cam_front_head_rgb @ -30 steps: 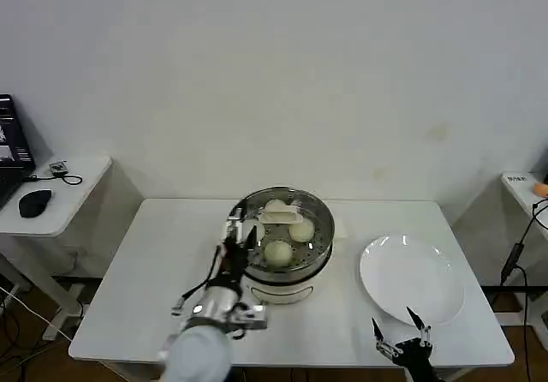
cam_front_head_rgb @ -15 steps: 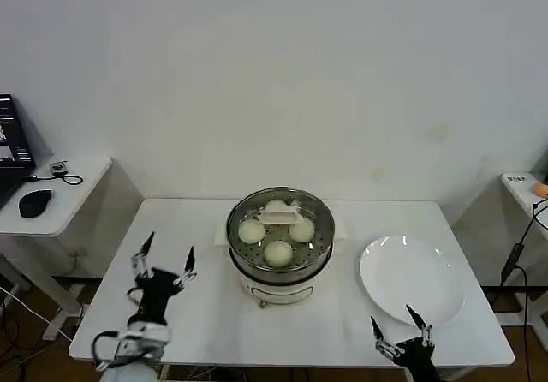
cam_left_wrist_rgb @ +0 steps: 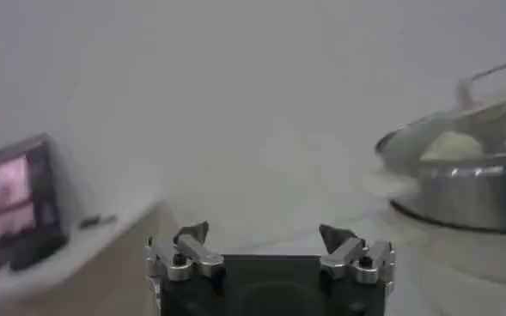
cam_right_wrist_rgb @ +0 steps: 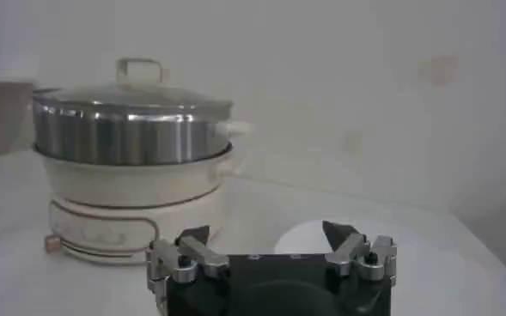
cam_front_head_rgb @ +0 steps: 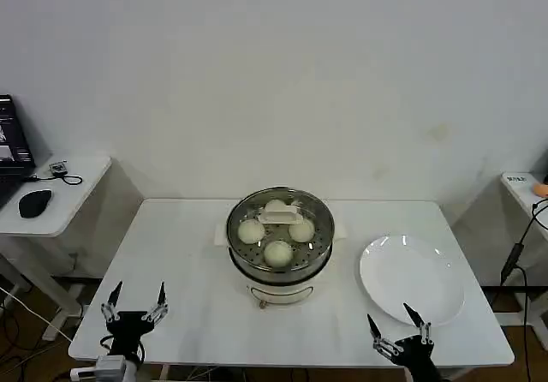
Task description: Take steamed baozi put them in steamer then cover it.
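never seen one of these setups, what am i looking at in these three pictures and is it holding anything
This is a two-armed robot at a white table. The wide picture comes from a camera on its head, looking down. The other two come from cameras on its wrists, so each shows its own gripper up close.

On the table stands a steel steamer with four steamed baozi inside and the glass cover on it. Beside it lies a white plate, bare.

The left gripper is at the near left corner of the table, and the right gripper is at the near edge by the plate. Both are open and hold nothing.
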Motion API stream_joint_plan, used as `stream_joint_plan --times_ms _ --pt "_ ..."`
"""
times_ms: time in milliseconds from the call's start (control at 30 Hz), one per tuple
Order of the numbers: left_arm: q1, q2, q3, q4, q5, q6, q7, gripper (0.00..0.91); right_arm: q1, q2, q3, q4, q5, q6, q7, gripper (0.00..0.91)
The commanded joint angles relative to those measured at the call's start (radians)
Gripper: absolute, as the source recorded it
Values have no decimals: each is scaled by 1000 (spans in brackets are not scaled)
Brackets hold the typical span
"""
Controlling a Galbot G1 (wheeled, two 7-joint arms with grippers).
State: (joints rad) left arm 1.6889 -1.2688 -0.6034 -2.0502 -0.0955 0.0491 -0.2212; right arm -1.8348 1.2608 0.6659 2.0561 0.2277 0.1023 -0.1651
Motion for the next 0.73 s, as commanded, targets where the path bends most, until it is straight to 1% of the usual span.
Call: stream_joint_plan --times_ms 33,467,733 --pt "56 -17 -36 36 -123 -37 9 907 -20 -19 -30 39 22 -22 32 907" --pt "71 -32 -47 12 -91 -30 31 907 -19 -20 -79 36 10 -41 47 907" --pt "80 -32 -43 -6 -78 -30 33 907 -21 -16 -83 37 15 -45 61 907"
